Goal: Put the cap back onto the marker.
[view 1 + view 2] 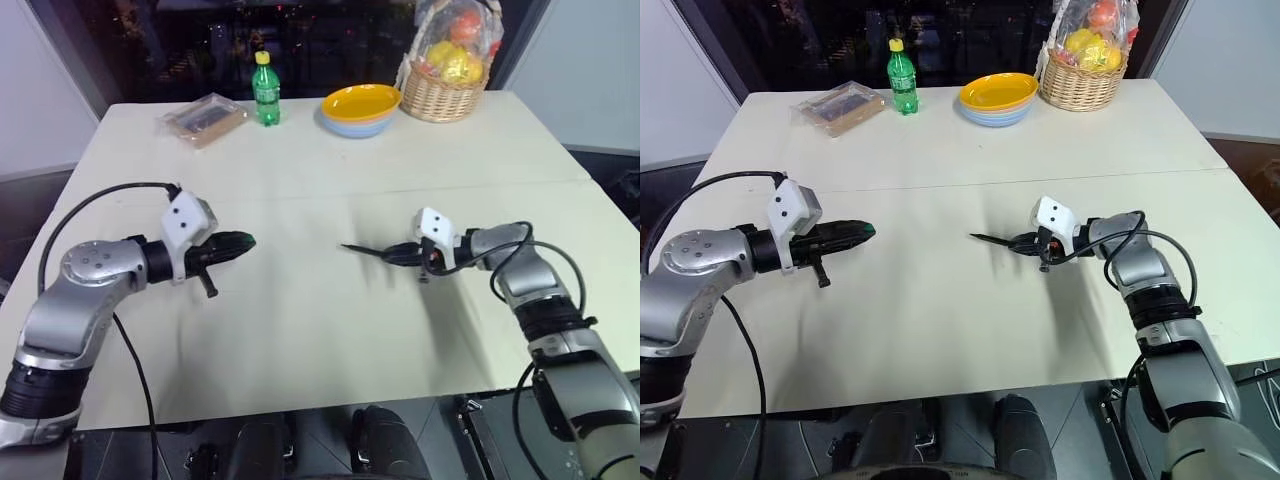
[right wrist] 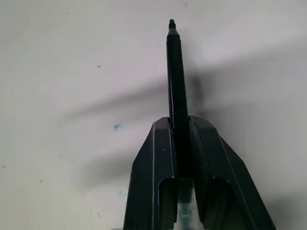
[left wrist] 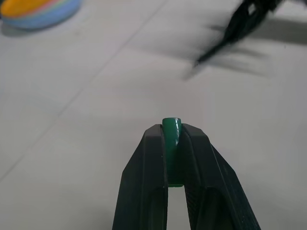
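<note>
White table point(image 1: 300, 330) — dark window point(image 1: 200, 40) behind.

The cap point(image 3: 171, 136) is bright green between black fingers point(image 3: 144, 182). The marker point(image 2: 176, 81) is black with a small green tip. At the table's point(image 1: 320, 330) cream twelve o'clock edge: a green bottle point(image 1: 265, 92) with yellow lid, a yellow bowl point(image 1: 361, 103) over a blue one, and a tan wicker basket point(image 1: 443, 100).

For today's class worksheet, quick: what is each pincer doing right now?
Left pincer: shut on the green cap.
Right pincer: shut on the black marker.
</note>
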Available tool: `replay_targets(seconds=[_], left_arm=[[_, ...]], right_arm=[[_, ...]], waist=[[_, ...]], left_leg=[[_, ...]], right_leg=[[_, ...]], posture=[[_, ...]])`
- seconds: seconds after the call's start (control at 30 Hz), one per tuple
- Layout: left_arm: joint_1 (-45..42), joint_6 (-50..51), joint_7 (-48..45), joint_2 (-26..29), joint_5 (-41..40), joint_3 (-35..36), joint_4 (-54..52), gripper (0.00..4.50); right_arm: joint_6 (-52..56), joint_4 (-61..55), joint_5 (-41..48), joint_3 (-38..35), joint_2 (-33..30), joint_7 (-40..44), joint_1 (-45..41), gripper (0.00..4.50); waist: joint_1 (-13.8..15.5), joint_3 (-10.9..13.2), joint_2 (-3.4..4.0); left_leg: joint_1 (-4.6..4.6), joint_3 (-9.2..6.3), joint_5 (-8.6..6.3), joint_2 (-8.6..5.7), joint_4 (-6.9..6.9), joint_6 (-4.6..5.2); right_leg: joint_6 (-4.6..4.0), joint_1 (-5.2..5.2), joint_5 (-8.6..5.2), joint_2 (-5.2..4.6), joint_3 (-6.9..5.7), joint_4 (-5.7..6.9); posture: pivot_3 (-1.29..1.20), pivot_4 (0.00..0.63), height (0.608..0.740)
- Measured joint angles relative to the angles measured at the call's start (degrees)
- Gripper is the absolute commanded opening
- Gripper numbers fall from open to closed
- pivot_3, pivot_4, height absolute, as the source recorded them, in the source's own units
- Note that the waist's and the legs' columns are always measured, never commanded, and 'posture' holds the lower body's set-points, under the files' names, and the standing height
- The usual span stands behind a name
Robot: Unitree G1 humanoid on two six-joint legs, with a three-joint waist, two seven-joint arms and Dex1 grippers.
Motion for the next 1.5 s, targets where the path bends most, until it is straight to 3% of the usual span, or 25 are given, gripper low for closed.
replay_targets(seconds=[0.63, 1.5], left_arm=[[-14.04, -17.15, -9.29, -3.66, 8.80, -9.40, 17.50, 0.00], [-17.96, -22.41, -13.46, -6.11, 10.62, -10.61, 23.18, 0.00]], right_arm=[[0.98, -12.88, -0.35, 1.07, -2.55, 4.08, -5.22, 0.02], [2.02, -15.70, -0.39, 1.67, -3.62, 5.48, -6.46, 0.02]], waist=[[0.08, 0.01, 0.01], [0.13, 0.01, 0.00]], left_leg=[[-0.09, 0.14, -0.04, 0.00, 0.01, 0.09], [-0.12, 0.19, -0.04, 0.00, 0.02, 0.10]], right_leg=[[0.02, -0.15, 0.00, 0.00, 0.04, 0.06], [0.03, -0.19, 0.00, 0.00, 0.07, 0.08]], posture=[[0.00, 0.150, 0.740], [0.00, 0.150, 0.740]])
